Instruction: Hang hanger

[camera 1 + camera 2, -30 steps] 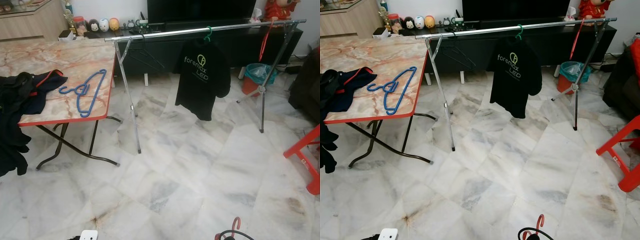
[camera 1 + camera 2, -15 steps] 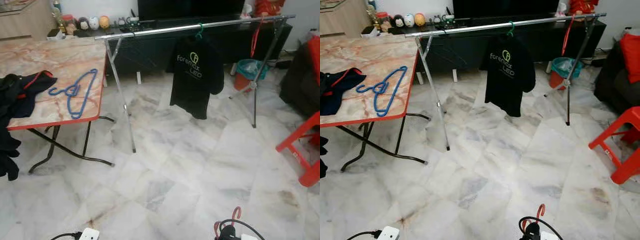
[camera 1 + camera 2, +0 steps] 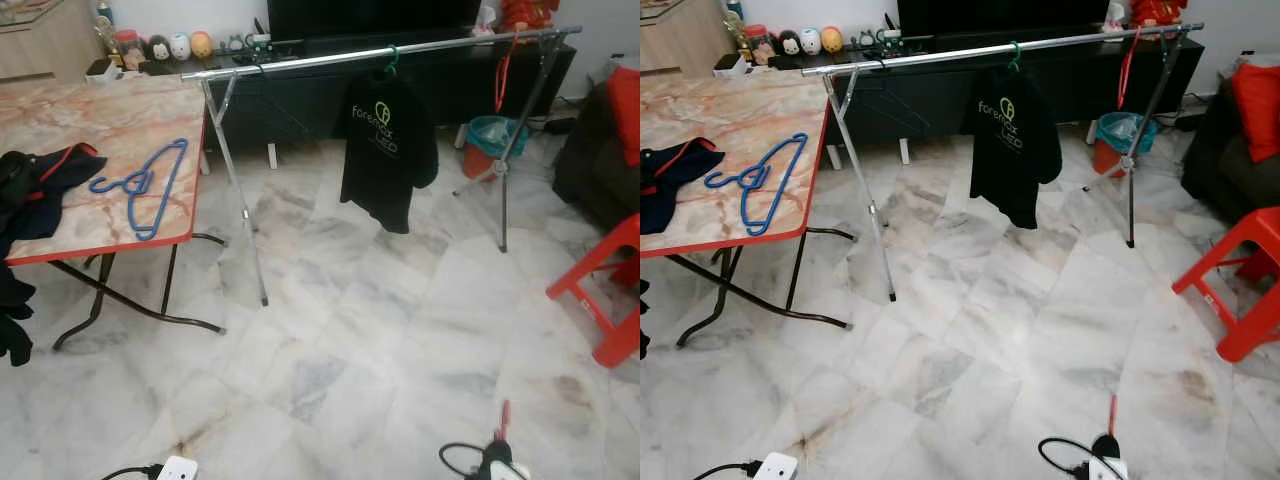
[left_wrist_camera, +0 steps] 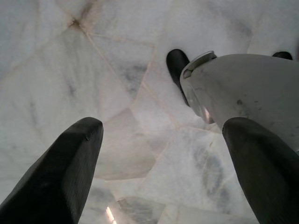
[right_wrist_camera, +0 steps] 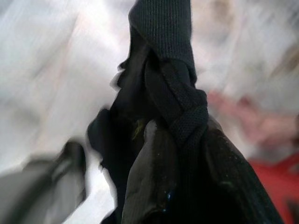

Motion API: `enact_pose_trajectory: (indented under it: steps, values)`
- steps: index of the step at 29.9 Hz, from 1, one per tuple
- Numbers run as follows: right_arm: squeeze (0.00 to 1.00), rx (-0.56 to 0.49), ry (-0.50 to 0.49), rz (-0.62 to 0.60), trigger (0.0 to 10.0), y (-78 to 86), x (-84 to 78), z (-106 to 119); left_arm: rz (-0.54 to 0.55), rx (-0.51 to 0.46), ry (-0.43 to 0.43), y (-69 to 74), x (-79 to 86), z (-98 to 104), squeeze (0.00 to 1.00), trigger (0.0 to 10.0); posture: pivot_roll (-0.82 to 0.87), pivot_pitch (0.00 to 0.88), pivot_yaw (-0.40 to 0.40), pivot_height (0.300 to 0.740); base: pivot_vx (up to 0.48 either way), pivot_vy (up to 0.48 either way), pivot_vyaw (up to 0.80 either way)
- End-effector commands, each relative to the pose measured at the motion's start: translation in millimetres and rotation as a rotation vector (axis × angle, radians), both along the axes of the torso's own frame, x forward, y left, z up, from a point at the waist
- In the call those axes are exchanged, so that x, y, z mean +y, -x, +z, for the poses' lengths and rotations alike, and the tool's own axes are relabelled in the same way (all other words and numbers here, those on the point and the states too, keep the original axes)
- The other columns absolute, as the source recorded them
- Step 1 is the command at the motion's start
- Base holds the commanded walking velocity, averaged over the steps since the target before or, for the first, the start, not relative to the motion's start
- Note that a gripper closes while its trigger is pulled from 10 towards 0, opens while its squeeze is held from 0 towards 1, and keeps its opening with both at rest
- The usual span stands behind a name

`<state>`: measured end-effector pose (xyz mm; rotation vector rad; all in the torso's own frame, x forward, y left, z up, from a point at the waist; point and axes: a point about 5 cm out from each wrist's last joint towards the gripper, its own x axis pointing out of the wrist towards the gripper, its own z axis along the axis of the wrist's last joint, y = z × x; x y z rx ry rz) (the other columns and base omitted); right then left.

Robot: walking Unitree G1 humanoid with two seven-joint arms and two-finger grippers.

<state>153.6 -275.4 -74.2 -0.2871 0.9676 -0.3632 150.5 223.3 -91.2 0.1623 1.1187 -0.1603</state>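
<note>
Gripping bunched black garment [image 5: 163,107], right claw [image 5: 154,186], blurred, hanger hook seen

Even, bright indoor light fills both eye views, which are sharp throughout. The pale marble floor [image 3: 400,330] carries soft sheen and faint shadows under the folding table [image 3: 100,130]. The left wrist view is clear, its 2 near fingers [image 4: 56,177] slightly soft. The right wrist view is heavily blurred around dark knitted cloth [image 5: 163,107].
</note>
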Motion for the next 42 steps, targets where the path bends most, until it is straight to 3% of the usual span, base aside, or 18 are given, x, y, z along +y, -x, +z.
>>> enact_pose_trajectory:
  steps: [1, 6, 9, 10, 12, 14, 19, 20, 25, 26, 27, 28, 30, 34, 36, 40, 42]
  values:
    - [0.00, -0.143, 0.045, 0.106, 10.0, -51.9, -30.4, 40.9, 0.005, 0.010, -0.013, 4.6, 3.6, -1.1, 0.00, 10.0, -0.10, 0.041, 0.027, 0.740, 0.000, 0.000, 0.00]
    - [0.00, -0.197, 0.062, 0.149, 10.0, -69.7, -30.8, 53.6, 0.003, 0.004, -0.010, 4.1, 3.4, -0.8, 0.00, 10.0, -0.09, 0.041, 0.026, 0.740, 0.000, 0.000, 0.00]
    - [0.00, -0.224, 0.001, 0.121, 10.0, -78.5, -27.7, 57.5, 0.001, 0.002, -0.008, 4.2, 3.1, -0.8, 0.00, 10.0, -0.09, 0.040, 0.027, 0.740, 0.000, 0.000, 0.00]
    - [0.00, -0.232, -0.074, 0.186, 10.0, -85.3, -17.4, 57.8, -0.005, -0.002, -0.009, 4.1, 3.0, -0.7, 0.00, 10.0, -0.09, 0.041, 0.029, 0.740, 0.000, 0.000, 0.00]
    - [0.00, -0.229, -0.094, 0.216, 10.0, -87.4, -14.1, 58.1, -0.007, -0.003, -0.009, 4.0, 3.0, -0.7, 0.00, 10.0, -0.09, 0.041, 0.029, 0.740, 0.000, 0.000, 0.00]
    - [0.00, -0.230, -0.198, 0.369, 10.0, -98.3, 5.1, 61.1, -0.009, -0.024, -0.004, 2.5, 2.3, 0.1, 0.00, 10.0, -0.09, 0.039, 0.028, 0.740, 0.000, 0.000, 0.00]
    - [0.00, -0.236, -0.247, 0.457, 10.0, -103.6, 14.2, 64.7, -0.007, -0.042, 0.000, 1.3, 2.0, 0.8, 0.00, 10.0, -0.09, 0.037, 0.027, 0.740, 0.000, 0.000, 0.00]
    - [0.00, -0.218, -0.276, 0.580, 10.0, -107.5, 19.5, 70.9, -0.016, -0.064, 0.008, -0.3, 0.8, 1.7, 0.00, 10.0, -0.09, 0.026, 0.025, 0.740, 0.000, 0.000, 0.00]
    - [0.00, -0.181, -0.312, 0.748, 10.0, -109.4, 25.0, 79.9, -0.038, -0.087, 0.024, -2.4, -1.3, 2.8, 0.00, 10.0, -0.09, 0.020, 0.024, 0.740, 0.000, 0.000, 0.00]
    - [0.00, -0.158, -0.327, 0.824, 10.0, -108.7, 25.0, 85.1, -0.082, -0.175, 0.075, -36.0, -8.4, 17.6, 0.00, 10.0, -0.09, 0.015, 0.021, 0.740, 0.000, 0.000, 0.00]
    - [0.00, -0.158, -0.327, 0.824, 10.0, -108.7, 25.0, 85.1, -0.082, -0.175, 0.075, -36.0, -8.4, 17.6, 0.00, 10.0, -0.09, 0.015, 0.021, 0.740, 0.000, 0.000, 0.00]
    - [0.00, -0.140, -0.344, 0.890, 10.0, -107.0, 22.9, 91.3, -0.119, -0.238, 0.114, -59.8, -13.8, 30.6, 0.00, 10.0, -0.09, 0.011, 0.018, 0.740, 0.000, 0.000, 0.00]
    - [0.00, -0.109, -0.360, 1.027, 10.0, -102.7, 18.4, 106.7, -0.193, -0.322, 0.178, -89.8, -19.7, 51.8, 0.00, 10.0, -0.09, 0.006, 0.014, 0.740, 0.000, 0.000, 0.00]
    - [0.00, -0.090, -0.384, 1.104, 10.0, -99.7, 16.9, 118.0, -0.234, -0.350, 0.210, -98.3, -21.9, 59.7, 0.00, 10.0, -0.09, 0.007, 0.011, 0.740, 0.000, 0.000, 0.00]
    - [0.00, -0.063, -0.447, 1.264, 10.0, -92.9, 20.8, 137.6, -0.296, -0.380, 0.253, -109.4, -29.7, 69.8, 0.00, 10.0, -0.09, 0.012, 0.008, 0.740, 0.000, 0.000, 0.00]
    - [0.00, -0.112, -0.517, 1.361, 10.0, -89.9, 26.8, 156.3, -0.329, -0.392, 0.279, -115.4, -33.6, 75.5, 0.00, 10.0, -0.09, 0.019, 0.002, 0.740, 0.000, 0.000, 0.00]
    - [0.00, -0.165, -0.609, 1.451, 10.0, -85.9, 33.7, 179.5, -0.354, -0.392, 0.312, -120.1, -36.1, 80.8, 0.00, 10.0, -0.08, 0.023, 0.002, 0.740, 0.000, 0.000, 0.00]
